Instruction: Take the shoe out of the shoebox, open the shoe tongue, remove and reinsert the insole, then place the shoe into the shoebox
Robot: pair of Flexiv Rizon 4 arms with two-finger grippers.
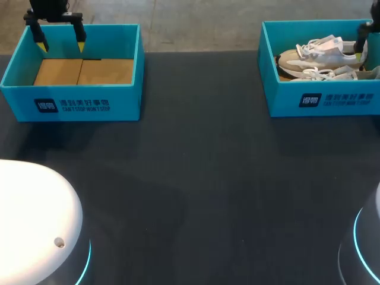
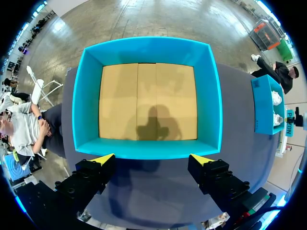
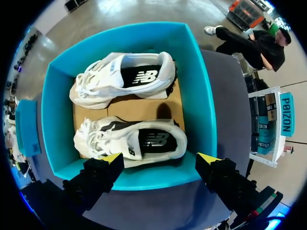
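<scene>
1. The left claw [image 1: 60, 40] hangs at the upper left of the head view, over the far edge of the empty shoebox [image 1: 71, 98]. Its two yellow-tipped fingers [image 1: 40, 44] are spread wide, released, and nothing is between them.
2. In the left wrist view the same claw [image 2: 152, 159] is poised above the empty shoebox [image 2: 84, 96], its fingers standing about as far apart as the box's tan cardboard floor [image 2: 148, 100] is wide. It touches nothing that can be seen.
3. The right claw [image 1: 362, 44] sits at the upper right corner of the head view, over the far right end of the full shoebox [image 1: 323, 101]. Only one dark finger with its yellow tip shows there, close by the heel of the far shoe [image 1: 320, 52].
4. From the right wrist view the right claw [image 3: 160, 158] is wide open and grasps nothing. Its yellow tips [image 3: 115, 157] hover over the wall of the full shoebox [image 3: 196, 96] nearest the claw.
5. Two pale shoes lie side by side in that box, soles down, heels at one end. The nearer shoe [image 3: 134, 139] is just ahead of the claw's fingers, and the farther shoe [image 3: 124, 79] lies beyond it. Neither fingertip touches the nearer shoe.
6. Both teal boxes stand well apart on the dark worktop [image 1: 196, 178], one in each upper corner of the head view.
</scene>
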